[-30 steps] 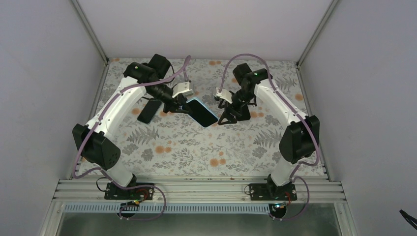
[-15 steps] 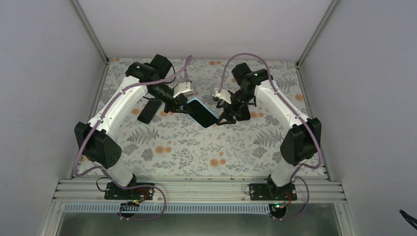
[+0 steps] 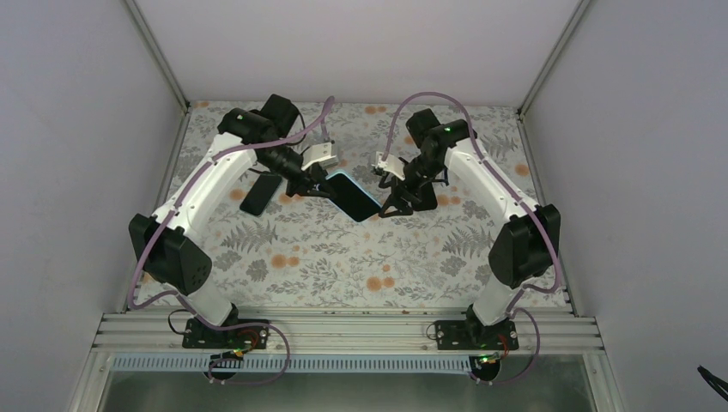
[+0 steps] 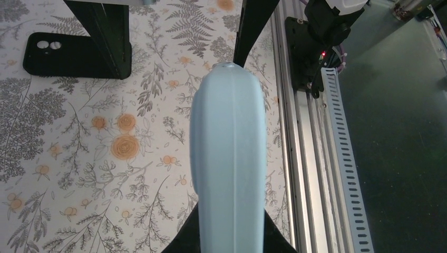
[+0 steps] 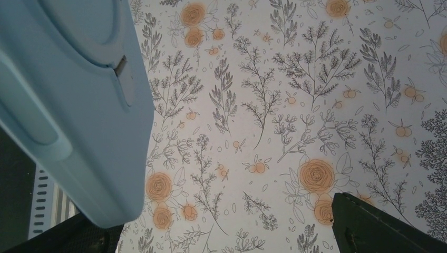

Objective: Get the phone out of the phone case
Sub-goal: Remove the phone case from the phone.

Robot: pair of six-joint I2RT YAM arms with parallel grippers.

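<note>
My left gripper (image 3: 319,187) is clamped on one end of the phone (image 3: 354,197) in its blue case (image 4: 227,158), its long axis pointing toward my right gripper (image 3: 397,204), which stands spread wide just beside the free end.

Light blue phone case (image 5: 68,105) fills 10 o'clock, above the floral table cover (image 5: 295,84). Right gripper (image 5: 221,232) fingers stand apart at 5 and 7 o'clock.
</note>
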